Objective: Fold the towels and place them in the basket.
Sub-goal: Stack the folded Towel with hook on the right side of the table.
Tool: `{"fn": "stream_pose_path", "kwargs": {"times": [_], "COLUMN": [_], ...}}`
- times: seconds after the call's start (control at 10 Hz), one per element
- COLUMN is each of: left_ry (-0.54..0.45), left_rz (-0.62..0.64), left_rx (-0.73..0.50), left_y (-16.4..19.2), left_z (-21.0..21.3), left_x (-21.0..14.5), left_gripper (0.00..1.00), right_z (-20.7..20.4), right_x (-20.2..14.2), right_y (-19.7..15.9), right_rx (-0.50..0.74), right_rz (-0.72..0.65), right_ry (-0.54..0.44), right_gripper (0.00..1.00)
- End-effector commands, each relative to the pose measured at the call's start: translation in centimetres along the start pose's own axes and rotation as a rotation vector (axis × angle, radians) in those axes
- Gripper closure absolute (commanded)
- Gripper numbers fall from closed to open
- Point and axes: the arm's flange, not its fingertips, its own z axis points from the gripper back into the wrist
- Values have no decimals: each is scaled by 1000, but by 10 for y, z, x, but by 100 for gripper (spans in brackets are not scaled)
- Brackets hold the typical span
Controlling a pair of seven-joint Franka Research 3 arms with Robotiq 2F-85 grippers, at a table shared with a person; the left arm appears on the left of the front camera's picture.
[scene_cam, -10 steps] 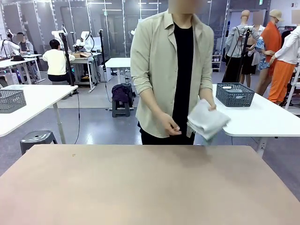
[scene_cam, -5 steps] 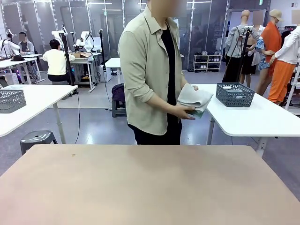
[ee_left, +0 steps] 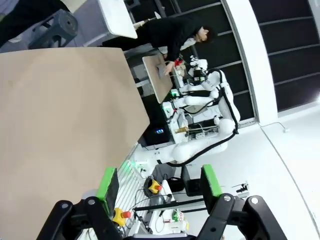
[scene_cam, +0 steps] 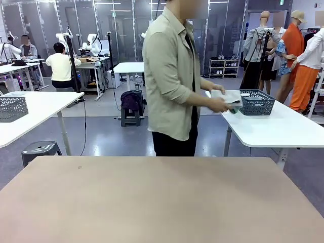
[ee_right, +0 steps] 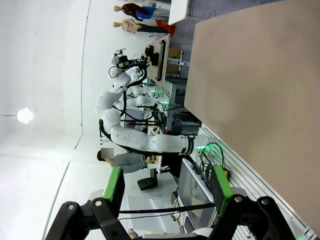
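Front view: the person [scene_cam: 172,81] stands side-on past the far edge of the bare tan table [scene_cam: 152,202], both hands [scene_cam: 218,105] holding the folded towels [scene_cam: 228,96] against the rim of the dark grey basket [scene_cam: 255,103] on the white side table [scene_cam: 273,129]. Left wrist view: left gripper [ee_left: 159,186] released, jaws apart around nothing, beside the tan tabletop. Right wrist view: right gripper [ee_right: 167,182] likewise spread and empty.

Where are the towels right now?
In the front view, the towels are in the person's hands, right of centre, beside the basket on the white table behind.
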Motion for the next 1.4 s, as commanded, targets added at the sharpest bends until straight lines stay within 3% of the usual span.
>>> {"fn": "stream_pose_path", "kwargs": {"times": [0.0, 0.7, 0.8, 1.3], "left_ry": [5, 3, -22, -22], "left_rz": [35, -7, -15, -15], "left_rx": [-82, -94, -59, -59], "left_y": [-24, -37, -6, -6], "left_z": [54, 74, 14, 14], "left_x": [-10, -17, -3, -3], "left_gripper": [16, 16, 16, 16], "right_z": [6, 11, 11, 11], "right_x": [1, -4, -4, -4], "right_y": [4, -2, -2, -2], "right_rx": [24, 10, 10, 10], "right_rz": [-41, -24, -24, -24], "right_ry": [-29, -33, -33, -33], "right_gripper": [13, 13, 13, 13]}}
